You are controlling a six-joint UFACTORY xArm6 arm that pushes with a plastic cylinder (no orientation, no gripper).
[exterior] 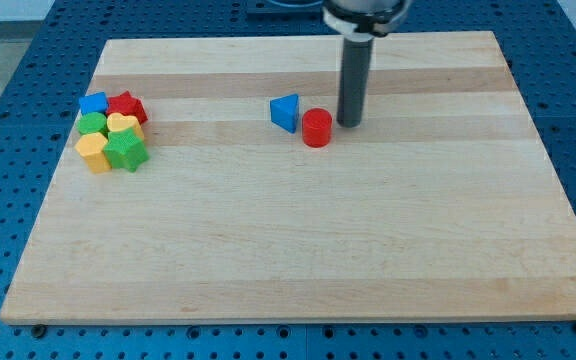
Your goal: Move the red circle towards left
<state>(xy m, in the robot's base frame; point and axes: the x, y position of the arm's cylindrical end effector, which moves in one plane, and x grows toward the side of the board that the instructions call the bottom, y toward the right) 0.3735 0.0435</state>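
The red circle (317, 128) is a short red cylinder standing a little above the middle of the wooden board (298, 250). A blue triangle (285, 112) stands just to its upper left, close to it or touching it. My tip (350, 123) is at the lower end of the dark rod, just to the right of the red circle, with a small gap between them.
A tight cluster of blocks sits at the view's left: a blue block (93, 103), a red star (127, 107), a green block (92, 124), a yellow heart (123, 125), a yellow block (93, 152) and a green star (126, 152).
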